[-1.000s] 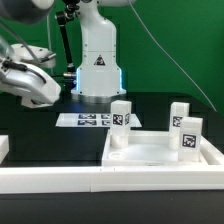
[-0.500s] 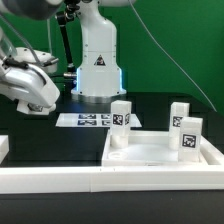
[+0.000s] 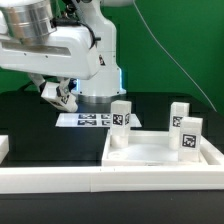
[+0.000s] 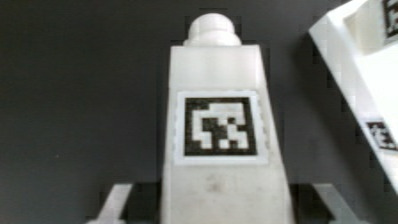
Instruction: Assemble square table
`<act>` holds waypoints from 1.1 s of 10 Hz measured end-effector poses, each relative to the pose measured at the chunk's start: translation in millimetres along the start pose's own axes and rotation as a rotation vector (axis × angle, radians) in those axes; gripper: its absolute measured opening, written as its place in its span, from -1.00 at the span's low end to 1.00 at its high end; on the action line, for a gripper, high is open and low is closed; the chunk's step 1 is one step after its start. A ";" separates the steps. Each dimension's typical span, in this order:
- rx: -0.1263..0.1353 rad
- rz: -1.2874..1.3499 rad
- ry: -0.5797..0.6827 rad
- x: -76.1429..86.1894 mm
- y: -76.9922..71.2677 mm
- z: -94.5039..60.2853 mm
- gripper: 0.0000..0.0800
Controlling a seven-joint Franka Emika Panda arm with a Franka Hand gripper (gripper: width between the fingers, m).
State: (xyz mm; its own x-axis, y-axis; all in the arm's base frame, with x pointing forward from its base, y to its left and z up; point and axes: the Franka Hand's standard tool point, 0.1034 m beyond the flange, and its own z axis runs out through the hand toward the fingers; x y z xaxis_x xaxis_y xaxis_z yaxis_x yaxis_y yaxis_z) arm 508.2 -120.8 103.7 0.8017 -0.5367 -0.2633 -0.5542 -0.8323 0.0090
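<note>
The white square tabletop (image 3: 160, 152) lies flat at the exterior view's right. Three short white tagged legs stand upright on it: one at its left corner (image 3: 121, 118), two at the right (image 3: 179, 113) (image 3: 188, 136). My gripper (image 3: 60, 97) hangs above the black table, left of the robot base, shut on another white leg (image 4: 221, 110). In the wrist view that leg fills the middle, its black-and-white tag facing the camera and its round peg end pointing away. A finger (image 4: 125, 200) presses each side of it.
The marker board (image 3: 88, 120) lies flat in front of the robot base (image 3: 98, 70). A long white rail (image 3: 60, 180) edges the near side of the work surface. A white tagged surface (image 4: 365, 70) shows at the wrist view's edge.
The arm has swung from the exterior view's left edge toward the middle, carrying the leg. Its big white link now spans the upper left. The tabletop and standing legs have not moved.
</note>
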 end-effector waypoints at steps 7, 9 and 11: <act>0.013 -0.133 0.573 9.8 -52.5 -15.8 -0.27; 0.009 -0.145 0.652 7.7 -57.6 -13.9 -0.27; 0.028 -0.184 0.637 1.6 -90.5 -19.7 -0.27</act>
State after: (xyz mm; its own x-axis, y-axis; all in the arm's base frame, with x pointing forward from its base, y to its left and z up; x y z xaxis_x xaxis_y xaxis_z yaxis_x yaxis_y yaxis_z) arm 564.0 -49.1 121.4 0.8547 -0.3702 0.3640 -0.3943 -0.9190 -0.0089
